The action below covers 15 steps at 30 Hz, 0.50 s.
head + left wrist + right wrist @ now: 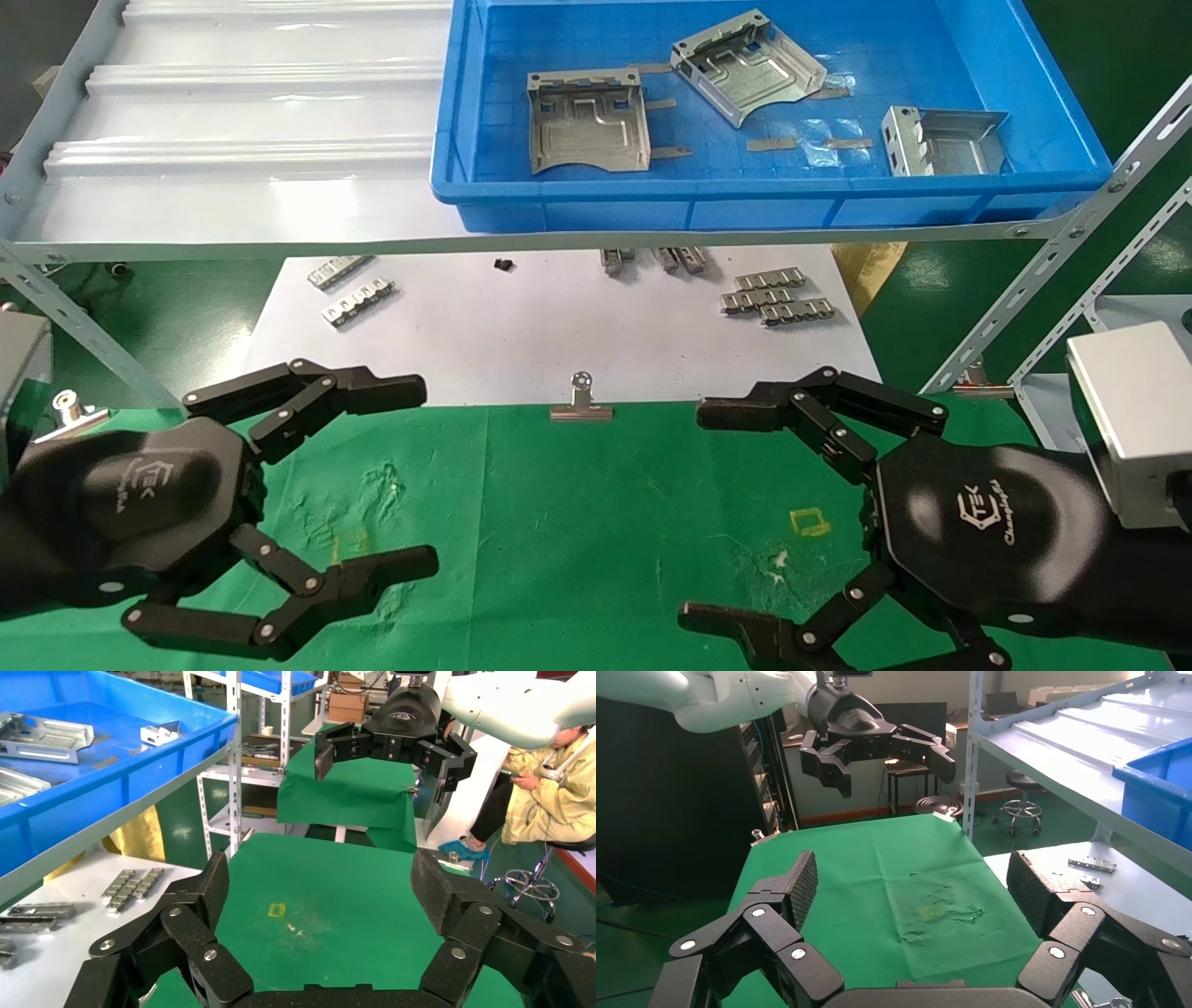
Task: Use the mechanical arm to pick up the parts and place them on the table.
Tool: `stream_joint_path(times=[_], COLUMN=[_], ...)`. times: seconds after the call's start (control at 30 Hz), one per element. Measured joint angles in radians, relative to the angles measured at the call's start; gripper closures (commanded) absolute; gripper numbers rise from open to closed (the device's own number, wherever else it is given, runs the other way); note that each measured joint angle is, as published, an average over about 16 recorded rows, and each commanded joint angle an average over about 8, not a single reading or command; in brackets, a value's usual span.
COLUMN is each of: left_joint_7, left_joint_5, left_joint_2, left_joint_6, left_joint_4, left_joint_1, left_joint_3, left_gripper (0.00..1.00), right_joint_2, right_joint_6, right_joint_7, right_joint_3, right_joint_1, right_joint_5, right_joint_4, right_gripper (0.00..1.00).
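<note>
Fingers (372, 391) spread wide and empty on left gripper (424, 475) and right gripper (694, 508) over the table (559, 522), nothing picked yet, all three parts (587, 121) sitting up in the blue bin (652, 200).

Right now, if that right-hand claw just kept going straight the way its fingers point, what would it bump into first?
Probably the left gripper, which hangs open straight across from the right gripper, also open. Only green table lies between them; depth is hard to judge.
</note>
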Motion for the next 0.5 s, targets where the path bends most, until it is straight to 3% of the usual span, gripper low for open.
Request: stream_joint_path(times=[0.5], left_joint_7=[0.0], left_joint_5=[0.0], left_joint_2=[0.0], left_joint_6=[0.0], left_joint_4=[0.0], left_joint_1=[0.0], left_joint_3=[0.0], left_gripper=[1.0], right_joint_2=[0.0], right_joint_6=[0.0], right_joint_7=[0.0], right_joint_3=[0.0], right_joint_1=[0.0], right_joint_5=[0.0], right_joint_4=[0.0], right_gripper=[0.0])
